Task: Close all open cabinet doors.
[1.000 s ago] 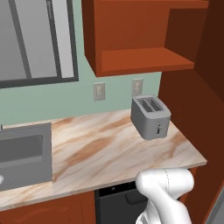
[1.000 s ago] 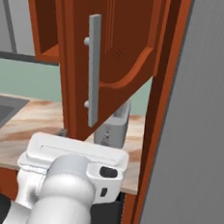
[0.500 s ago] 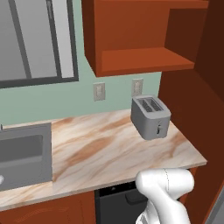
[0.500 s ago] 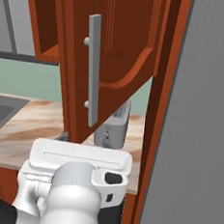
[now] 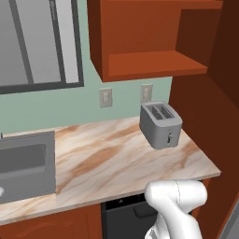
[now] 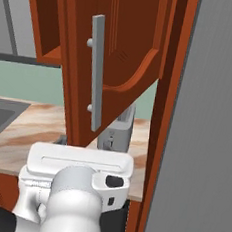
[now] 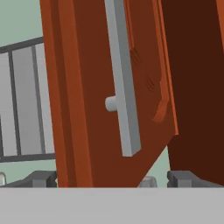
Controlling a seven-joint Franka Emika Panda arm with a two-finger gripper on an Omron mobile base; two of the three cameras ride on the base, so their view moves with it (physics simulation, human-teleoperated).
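The wall cabinet (image 5: 154, 65) stands open, its shelf bare. Its cabinet door (image 6: 124, 48) swings out before me, above the toaster (image 5: 160, 124). My fingers (image 7: 41, 178) are spread apart, holding nothing. My arm has barely moved since earlier.

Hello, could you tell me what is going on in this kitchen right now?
The robot arm is facing an open cabinet door above the counter. Its hand is open, pointed at the door's grey bar handle without touching it. The door is swung out, leaving the shelf exposed. A toaster stands below.
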